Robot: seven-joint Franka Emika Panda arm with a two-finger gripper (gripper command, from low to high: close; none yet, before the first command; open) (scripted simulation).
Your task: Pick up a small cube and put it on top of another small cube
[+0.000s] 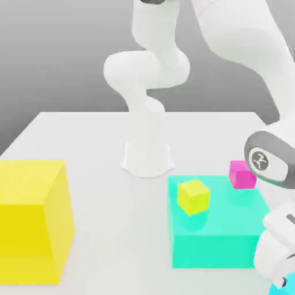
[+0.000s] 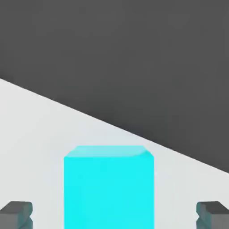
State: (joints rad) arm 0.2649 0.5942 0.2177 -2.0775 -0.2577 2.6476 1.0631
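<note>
Yellow block: at the exterior view's left, the big yellow block (image 1: 31,222) sits on the pale table (image 1: 115,230) – well apart from the arm's work, so probably just something to steer clear of.
Arm base: the white base (image 1: 147,158) stands towards the back, the arm arching over to the exterior view's right to reach the near corner.
Green block: the wide turquoise-green block (image 1: 219,250) lies flat, its top a ready shelf.
Yellow cube: the small yellow cube (image 1: 193,197) rests on that shelf, turned at an angle; it seems to have no part in this stack.
Magenta cube: the small magenta cube (image 1: 242,174) is at the far right part of the green block; it is likely the one to be stacked on, so best left unbumped.
Cyan cube: the cube to be lifted, the small cyan cube (image 2: 109,192), is at the exterior view's lower right, on the table near its edge.
Gripper: the gripper (image 2: 114,215) is open and holding nothing – a finger stands either side of the cyan cube with a gap at each, presumably so that closing will pinch it squarely.
</note>
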